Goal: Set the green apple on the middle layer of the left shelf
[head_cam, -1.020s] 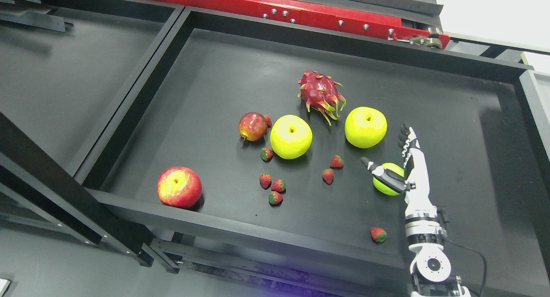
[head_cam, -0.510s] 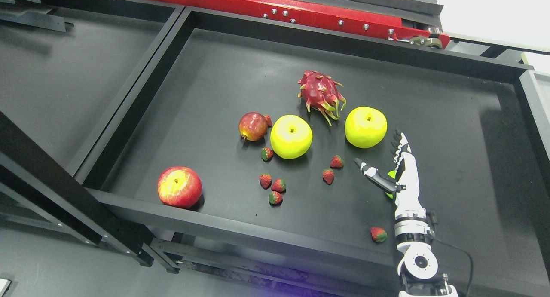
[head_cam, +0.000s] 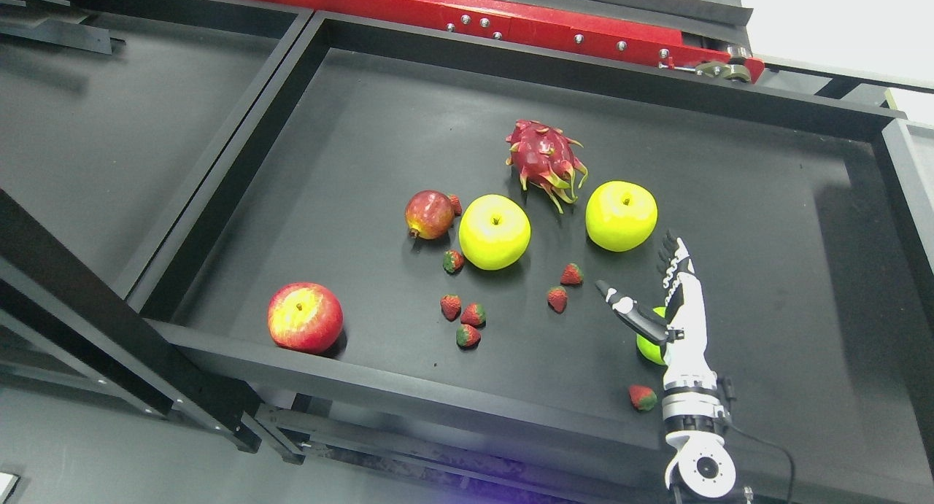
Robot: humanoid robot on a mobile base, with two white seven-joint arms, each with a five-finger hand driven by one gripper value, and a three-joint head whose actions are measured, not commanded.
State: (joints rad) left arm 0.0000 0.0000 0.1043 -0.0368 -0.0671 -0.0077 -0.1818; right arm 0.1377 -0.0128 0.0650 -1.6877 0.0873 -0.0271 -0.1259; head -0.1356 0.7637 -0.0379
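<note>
White and black, the right hand (head_cam: 675,307) comes up from the lower right edge and stands over the black tray (head_cam: 408,402), just inside its near wall. Its fingers (head_cam: 673,254) are stretched out straight and the thumb sticks out to the left, so the hand is spread wide and grips nothing. The small green apple (head_cam: 646,347) lies on the tray floor, mostly hidden behind the palm and the base of the thumb; only a sliver shows at the palm's left side, well below the fingertips. Whether the palm touches it cannot be told.

Just in front of the green apple, towards the near wall, sits a single strawberry (head_cam: 642,397). To the apple's left a loose group of strawberries (head_cam: 467,318) is scattered, and far to its left, against the near wall, rests a red apple (head_cam: 304,318). Beyond the green apple, just past the fingertips, stands a large yellow-green apple (head_cam: 621,216); a second one (head_cam: 494,231) is further left, with a pomegranate (head_cam: 428,214) beside it. Farthest back from the green apple lies a dragon fruit (head_cam: 546,158).
</note>
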